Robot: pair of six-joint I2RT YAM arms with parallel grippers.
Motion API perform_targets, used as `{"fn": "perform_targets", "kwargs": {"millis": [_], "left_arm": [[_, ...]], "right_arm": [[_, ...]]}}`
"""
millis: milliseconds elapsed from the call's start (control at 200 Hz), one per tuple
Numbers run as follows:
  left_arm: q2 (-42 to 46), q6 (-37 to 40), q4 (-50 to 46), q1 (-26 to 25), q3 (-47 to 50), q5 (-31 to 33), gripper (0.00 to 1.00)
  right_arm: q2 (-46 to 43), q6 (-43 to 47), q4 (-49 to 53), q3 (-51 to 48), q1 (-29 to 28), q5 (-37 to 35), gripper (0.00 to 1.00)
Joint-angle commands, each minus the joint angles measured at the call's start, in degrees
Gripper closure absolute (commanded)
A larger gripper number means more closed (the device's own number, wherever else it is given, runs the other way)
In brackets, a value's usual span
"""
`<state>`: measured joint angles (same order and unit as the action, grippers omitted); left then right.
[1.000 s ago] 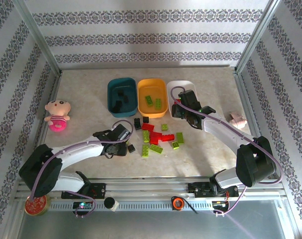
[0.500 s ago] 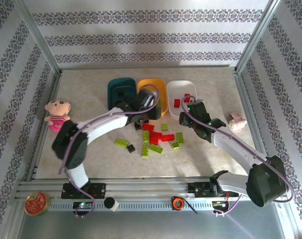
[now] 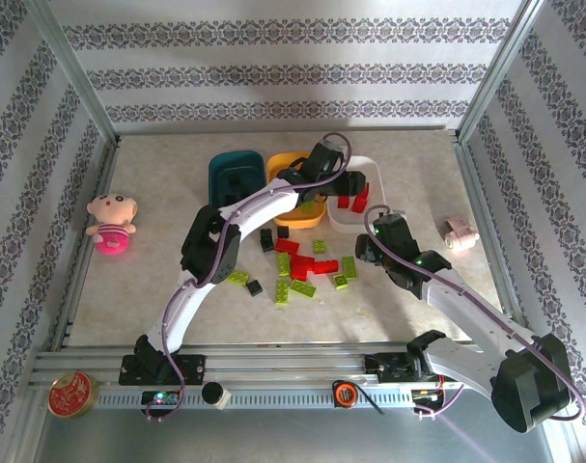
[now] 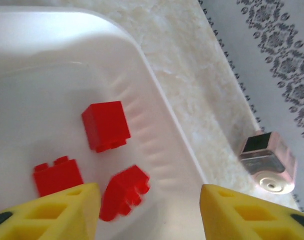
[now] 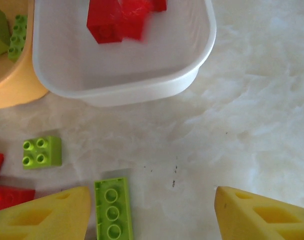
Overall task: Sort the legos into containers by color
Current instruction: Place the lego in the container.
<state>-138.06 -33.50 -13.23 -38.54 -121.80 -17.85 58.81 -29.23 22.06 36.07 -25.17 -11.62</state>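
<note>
Left wrist view: my left end effector (image 4: 149, 212) stands wide and empty over the white tub (image 4: 159, 107), where red legos (image 4: 105, 125) belong; the right end effector (image 5: 152, 215) hangs wide near a lime lego (image 5: 113, 207).

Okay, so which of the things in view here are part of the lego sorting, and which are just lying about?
Part of the job: loose legos on the table; red legos in the white tub; teal tub; orange-yellow tub.

Just lying about: pink plush doll; round red tin; small pink object by the right rail.
</note>
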Motion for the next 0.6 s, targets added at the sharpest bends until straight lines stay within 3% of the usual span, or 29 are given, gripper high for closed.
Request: {"fn": "perform_targets", "kwargs": {"millis": [0, 100, 180, 435, 595], "left_arm": [[-1.0, -3.3, 1.4, 0.9, -4.3, -3.5, 0.34], [0.7, -5.3, 2.6, 2.0, -3.8, -4.9, 0.28], [6.3, -5.7, 6.3, 3.0, 2.4, -5.1, 0.24], [35.7, -6.6, 21.2, 7.3, 42.7, -0.3, 0.13], [52.4, -7.3, 23.1, 9.2, 64.6, 3.0, 0.08]], "right_arm": [[-0.5, -0.3, 0.2, -1.1, -1.3, 3.0, 0.33], [-0.4, 0.2, -1.0, -1.7, -2.1, 5.1, 0.32], [0.5, 0.4, -2.5, -1.7, -2.7, 7.5, 0.32], [10.1, 0.2, -9.0, 2.7, -6.8, 10.0, 0.32], [19.5, -0.8, -13.2, 7.3, -9.4, 9.9, 0.32]]}}
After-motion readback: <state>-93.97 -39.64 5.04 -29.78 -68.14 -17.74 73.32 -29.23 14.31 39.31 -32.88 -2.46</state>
